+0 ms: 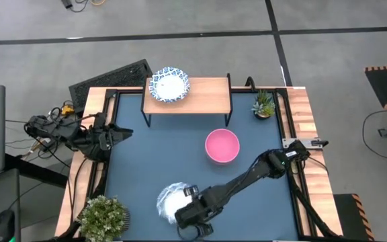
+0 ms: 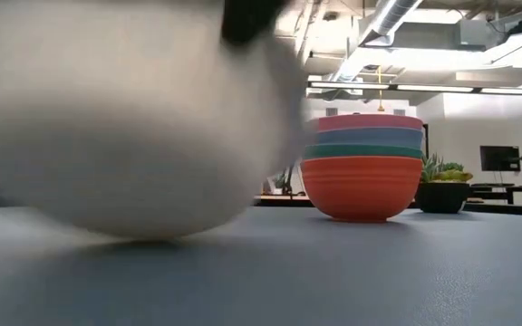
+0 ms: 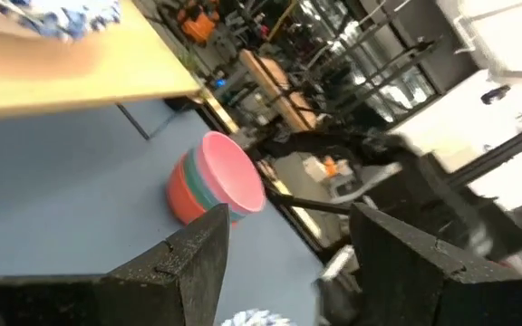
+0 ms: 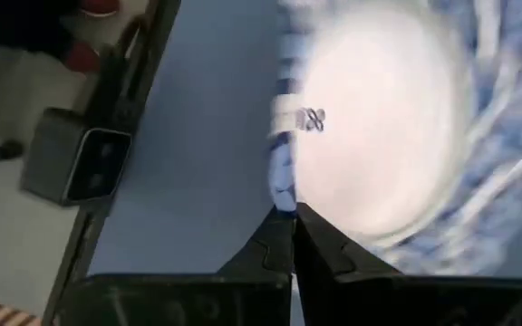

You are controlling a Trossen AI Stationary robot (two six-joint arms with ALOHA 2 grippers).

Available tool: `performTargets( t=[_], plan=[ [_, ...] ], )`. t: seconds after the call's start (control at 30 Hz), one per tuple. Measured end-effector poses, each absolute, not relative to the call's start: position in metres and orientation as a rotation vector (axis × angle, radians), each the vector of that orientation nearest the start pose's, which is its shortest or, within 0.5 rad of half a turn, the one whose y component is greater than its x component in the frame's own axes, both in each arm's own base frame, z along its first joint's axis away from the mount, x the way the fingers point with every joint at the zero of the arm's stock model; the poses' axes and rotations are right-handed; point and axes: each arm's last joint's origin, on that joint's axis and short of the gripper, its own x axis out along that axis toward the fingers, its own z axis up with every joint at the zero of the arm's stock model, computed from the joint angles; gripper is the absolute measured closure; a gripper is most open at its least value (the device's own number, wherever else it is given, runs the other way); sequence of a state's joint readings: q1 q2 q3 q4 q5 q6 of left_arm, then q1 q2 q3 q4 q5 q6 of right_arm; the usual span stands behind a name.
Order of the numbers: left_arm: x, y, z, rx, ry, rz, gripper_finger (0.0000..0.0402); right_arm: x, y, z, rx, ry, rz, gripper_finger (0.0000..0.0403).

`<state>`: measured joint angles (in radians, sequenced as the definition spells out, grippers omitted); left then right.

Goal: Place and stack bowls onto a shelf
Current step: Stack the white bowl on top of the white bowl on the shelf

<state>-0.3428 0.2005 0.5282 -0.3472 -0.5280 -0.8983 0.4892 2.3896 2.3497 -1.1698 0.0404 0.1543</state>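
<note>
Right pincer (image 1: 195,214), at the lower centre of the high view, has its two fingers closed together on the rim of a white bowl with a blue patterned rim (image 1: 172,201); the right wrist view shows the fingertips pinched onto the rim edge with the bowl's pale interior beyond. Largest to smallest: the blue worktop (image 1: 153,161) fills the middle of the high view; the shelf (image 1: 207,97) stands at its upper centre, carrying a second patterned bowl (image 1: 169,85) on its left half, the right half bare. A stack of plain bowls (image 1: 222,146), pink uppermost, sits right of centre, just in front of the shelf's right part; the low view shows lavender-blue, green and red bowls nested under the pink one. Left pincer (image 3: 288,263) waits at the left edge of the worktop, fingers spread and holding nothing.

Handling, as judged: the bowl looks rigid, light and smooth-walled, probably slippery and possibly breakable. A pinch across the rim wall suits it, though a one-sided hold may let the bowl tilt or swing, so a level carry to the shelf seems advisable.
</note>
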Motion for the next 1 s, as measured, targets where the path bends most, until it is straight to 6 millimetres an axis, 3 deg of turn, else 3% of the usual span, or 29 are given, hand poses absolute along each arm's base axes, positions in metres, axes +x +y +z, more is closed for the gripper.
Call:
performTargets(
  t=[0.13, 0.27, 0.43, 0.57, 0.8, 1.0],
  plan=[
    [0.068, -0.008, 0.290, -0.821, -0.081, 0.220, 0.0188, 0.430, 0.192, 0.299, -0.225, 1.073, 0.106, 0.0381],
    [0.067, -0.007, 0.296, -0.873, -0.143, 0.208, 0.0188, 0.421, 0.149, 0.357, -0.202, 0.878, -0.079, 0.0381],
    [0.067, -0.006, 0.301, -0.846, -0.192, 0.217, 0.0188, 0.417, 0.093, 0.401, -0.213, 0.698, -0.304, 0.0381],
    [0.066, -0.005, 0.303, -0.773, -0.215, 0.257, 0.0188, 0.428, 0.047, 0.416, -0.284, 0.596, -0.457, 0.0381],
    [0.064, -0.004, 0.316, -0.699, -0.328, 0.231, 0.0188, 0.439, -0.027, 0.427, -0.382, 0.530, -0.561, 0.0381],
    [0.060, -0.002, 0.328, -0.695, -0.440, 0.216, 0.0188, 0.433, -0.071, 0.422, -0.367, 0.596, -0.543, 0.0381]
  ],
)
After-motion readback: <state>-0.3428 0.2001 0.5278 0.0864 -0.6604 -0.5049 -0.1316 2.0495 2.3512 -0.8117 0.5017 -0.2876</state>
